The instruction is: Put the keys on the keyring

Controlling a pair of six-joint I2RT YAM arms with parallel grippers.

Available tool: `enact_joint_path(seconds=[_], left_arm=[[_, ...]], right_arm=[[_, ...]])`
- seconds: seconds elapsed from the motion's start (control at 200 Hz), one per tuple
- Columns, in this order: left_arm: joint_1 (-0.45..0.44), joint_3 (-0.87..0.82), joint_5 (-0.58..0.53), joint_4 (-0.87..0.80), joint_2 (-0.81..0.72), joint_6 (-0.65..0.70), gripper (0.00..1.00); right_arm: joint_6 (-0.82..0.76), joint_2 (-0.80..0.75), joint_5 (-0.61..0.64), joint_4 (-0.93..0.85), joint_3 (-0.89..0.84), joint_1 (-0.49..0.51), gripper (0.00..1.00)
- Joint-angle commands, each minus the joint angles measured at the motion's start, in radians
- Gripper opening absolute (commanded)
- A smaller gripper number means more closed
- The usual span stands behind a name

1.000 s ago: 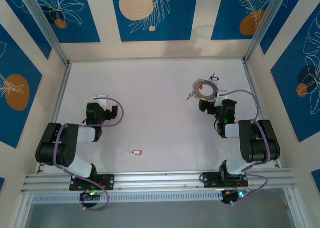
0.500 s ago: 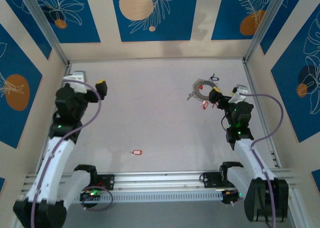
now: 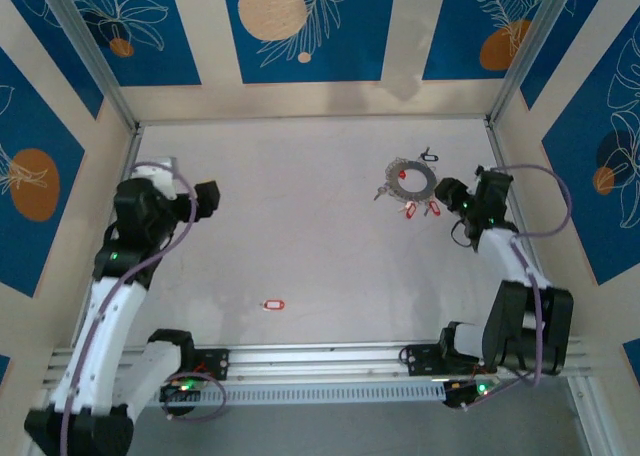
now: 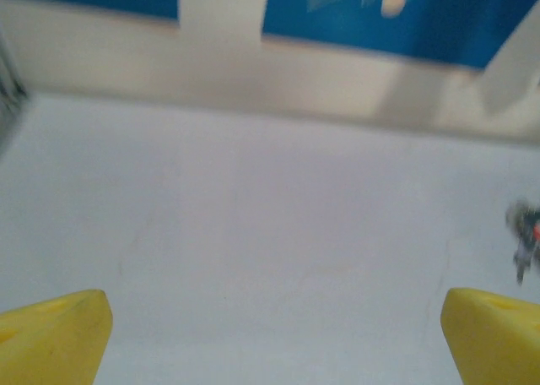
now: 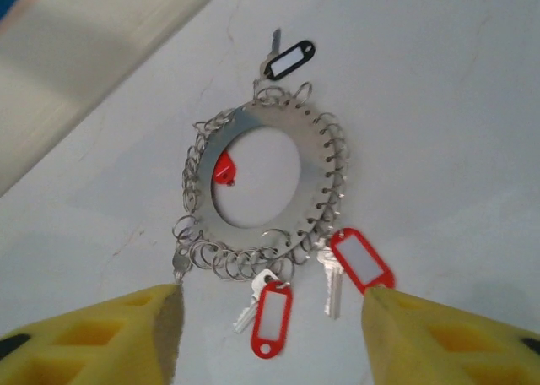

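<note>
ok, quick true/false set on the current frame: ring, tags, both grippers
1. The keyring lies flat on the table, far right. True.
2. The right gripper grips a red tag. False: its jaws are apart with nothing gripped, and the two red tags lie on the table at the ring's near edge.
3. A lone red tag lies near the front middle of the table, well away from the ring. True.
4. The left gripper is shut. False: it is open and empty, above bare table.
5. A black tag lies at the ring's far edge. True.
</note>
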Motion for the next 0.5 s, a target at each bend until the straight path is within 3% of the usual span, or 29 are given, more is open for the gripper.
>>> enact_joint_path(seconds=[0.0,0.17,0.36,0.495], left_arm=[[0.001,0.019,0.147,-0.048,0.047,0.032,1.0],[0.003,-0.044,0.164,0.001,0.032,-0.014,1.0],[0.003,-0.007,0.018,-0.114,0.069,-0.019,1.0],[0.005,-0.004,0.01,-0.122,0.082,-0.036,1.0]], right_arm=[[-0.061,0.082,0.014,-0.189,0.085,0.063,0.58],[-0.113,0.241,0.134,-0.314,0.25,0.16,0.57],[-0.147,0.411,0.25,-0.434,0.418,0.194,0.51],[-0.142,0.496,0.266,-0.483,0.485,0.208,0.5]])
